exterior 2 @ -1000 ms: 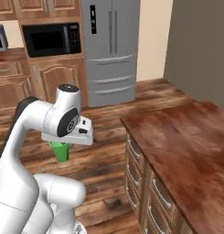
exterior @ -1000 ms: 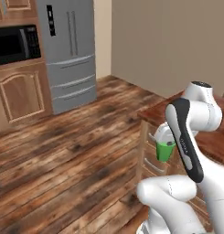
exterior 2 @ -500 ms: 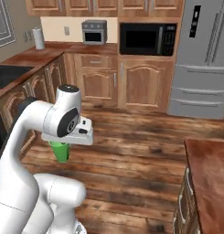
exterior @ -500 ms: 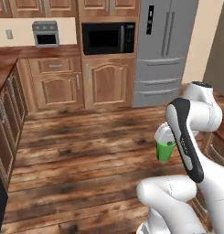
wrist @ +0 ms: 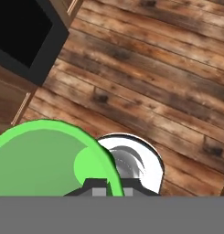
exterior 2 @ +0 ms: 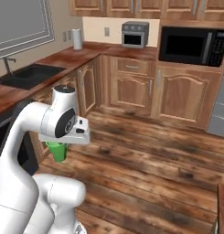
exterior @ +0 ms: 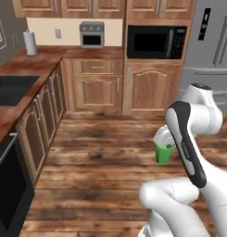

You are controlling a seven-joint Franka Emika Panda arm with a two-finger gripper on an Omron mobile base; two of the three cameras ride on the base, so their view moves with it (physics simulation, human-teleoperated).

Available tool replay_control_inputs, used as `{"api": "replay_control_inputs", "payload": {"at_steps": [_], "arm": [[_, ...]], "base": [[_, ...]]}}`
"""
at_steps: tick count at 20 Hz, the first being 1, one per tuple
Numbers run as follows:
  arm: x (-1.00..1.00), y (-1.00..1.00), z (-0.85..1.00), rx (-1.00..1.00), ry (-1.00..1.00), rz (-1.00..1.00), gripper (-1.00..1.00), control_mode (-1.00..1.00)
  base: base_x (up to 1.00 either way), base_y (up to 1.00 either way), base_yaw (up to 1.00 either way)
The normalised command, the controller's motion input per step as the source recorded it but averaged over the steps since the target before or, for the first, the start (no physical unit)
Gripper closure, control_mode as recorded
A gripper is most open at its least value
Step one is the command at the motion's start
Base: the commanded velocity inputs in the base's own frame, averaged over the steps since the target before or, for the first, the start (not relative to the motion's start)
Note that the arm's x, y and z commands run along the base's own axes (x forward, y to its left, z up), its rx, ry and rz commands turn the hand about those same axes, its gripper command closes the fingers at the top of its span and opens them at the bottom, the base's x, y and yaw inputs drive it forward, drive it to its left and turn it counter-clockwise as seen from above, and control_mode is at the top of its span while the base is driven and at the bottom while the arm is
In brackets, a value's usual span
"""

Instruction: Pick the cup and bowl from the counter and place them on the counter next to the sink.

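Observation:
The bright green cup [exterior: 163, 153] hangs over the wooden floor, held at its rim by my gripper [exterior: 165, 141], which is shut on it. From the right base view the cup [exterior 2: 57, 151] sits just below the white hand, with the gripper [exterior 2: 63, 143] on its top. In the hand view the cup's rim [wrist: 45, 160] curves past the dark fingertips [wrist: 94, 186]. The black sink [exterior: 10, 88] [exterior 2: 30, 75] lies sunken in the reddish-brown counter [exterior: 38, 67] [exterior 2: 65, 58] far off to the left. The bowl is out of view.
A paper towel roll [exterior: 30, 42] [exterior 2: 77, 39] and a small toaster oven [exterior: 92, 34] [exterior 2: 135, 34] stand on the back counter. A microwave [exterior: 156, 41] [exterior 2: 193, 45] is built in, beside a grey fridge [exterior: 212, 41]. A black appliance front [exterior: 8, 185] sits under the left counter.
The whole scene has swept to the right as the base turned left: the fridge slid to the edge and the sink counter came into view. The cup stays in the shut gripper.

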Motion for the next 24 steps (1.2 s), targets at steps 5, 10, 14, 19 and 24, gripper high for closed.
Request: {"api": "replay_control_inputs", "payload": {"at_steps": [5,10,14,19,24], "arm": [[0.0,0.0,0.0,0.0,0.0,0.0,1.0,1.0],[0.0,0.0,0.0,0.0,0.0,0.0,1.0,1.0],[0.0,0.0,0.0,0.0,0.0,0.0,1.0,1.0],[0.0,0.0,0.0,0.0,0.0,0.0,1.0,1.0],[0.0,0.0,0.0,0.0,0.0,0.0,1.0,1.0]], "base": [[1.0,0.0,0.03],[1.0,0.01,0.08],[1.0,0.03,0.19],[0.84,0.22,0.28],[0.47,0.45,0.6]]}}
